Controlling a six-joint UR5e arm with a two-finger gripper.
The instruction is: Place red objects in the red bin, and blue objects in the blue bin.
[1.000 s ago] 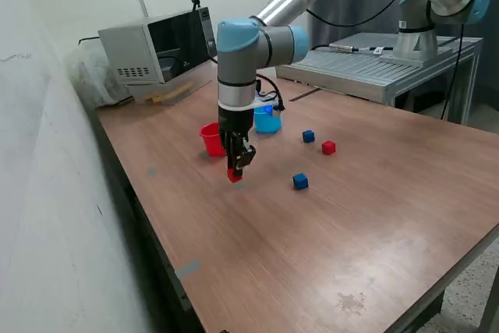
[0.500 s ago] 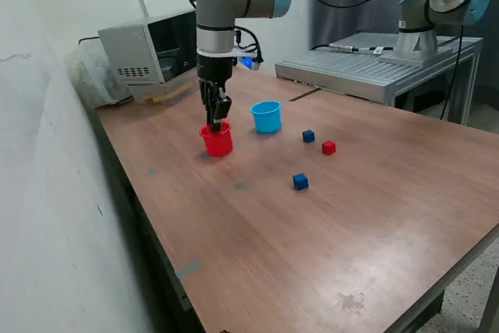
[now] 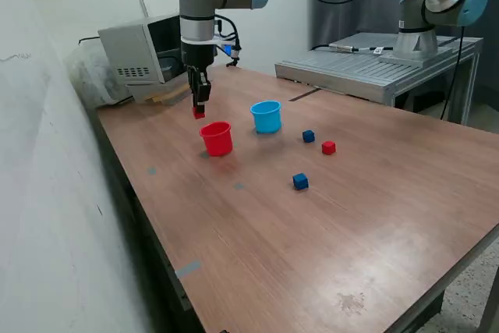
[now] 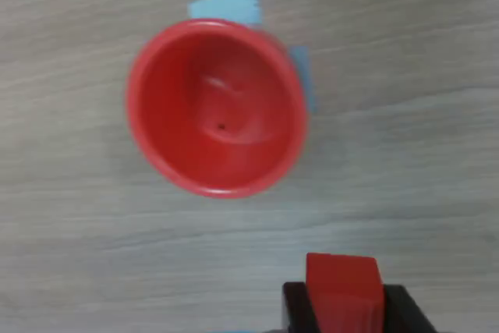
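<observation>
Tool point(image 3: 199, 107) is hanging above the bench point(image 3: 327, 232), fingers pointing down, pinching a small red cube point(image 4: 343, 286) between them; in the wrist view the cube is sitting squarely between the two dark fingers point(image 4: 405, 309). Red cup point(image 3: 217, 138) is standing upright on the bench just below the tool and slightly toward the exterior view's right of it, not directly under the held cube; the wrist view is looking down into its open mouth, and nothing is lying inside. Bits of light blue tape point(image 4: 226, 9) are showing on the bench at the cup's edge. Light blue cup point(image 3: 267, 116) is standing upright farther from the tool on the same side, beyond the red cup and apart from it. Past the blue cup, well away from the tool, a dark blue cube point(image 3: 309, 136) and a second red cube point(image 3: 328, 147) are lying close together but not touching. Another dark blue cube point(image 3: 300, 182) is resting alone, nearer the camera than that pair and well clear of the tool. A grey box-shaped appliance point(image 3: 152, 52) is sitting behind the tool at the bench's far edge.
</observation>
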